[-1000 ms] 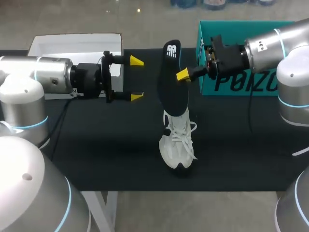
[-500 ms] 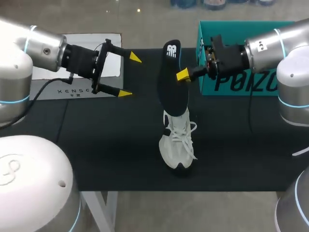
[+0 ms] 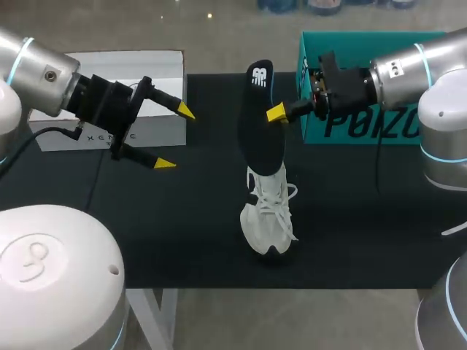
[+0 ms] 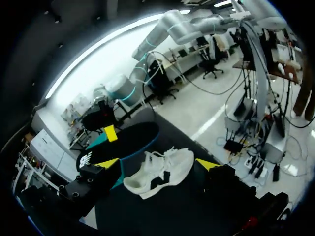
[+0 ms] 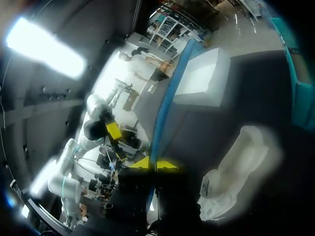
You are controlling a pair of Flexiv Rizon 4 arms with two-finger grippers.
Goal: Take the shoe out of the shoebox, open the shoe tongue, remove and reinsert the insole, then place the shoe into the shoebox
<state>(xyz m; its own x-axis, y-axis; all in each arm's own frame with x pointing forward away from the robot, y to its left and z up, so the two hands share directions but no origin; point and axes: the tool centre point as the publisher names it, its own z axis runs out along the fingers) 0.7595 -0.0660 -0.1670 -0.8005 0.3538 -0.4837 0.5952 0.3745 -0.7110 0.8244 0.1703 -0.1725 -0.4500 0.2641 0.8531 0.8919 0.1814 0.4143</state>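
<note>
Insole [image 3: 263, 124] is the pivot here. Left hand [image 3: 176, 138] hangs open, well to its left. The insole's long axis runs far to near, lower end at the white shoe [image 3: 270, 219] on the surface [image 3: 182, 233]. Nearer, the right hand [image 3: 276, 113] pinches its right edge, beside the shoebox [image 3: 365, 124].

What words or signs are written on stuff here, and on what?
On the shoebox: big dark letters, partly hidden, not readable whole.
On the white box: small dark print, partly hidden, too small to read.
On the insole: a white logo, no readable word.
</note>
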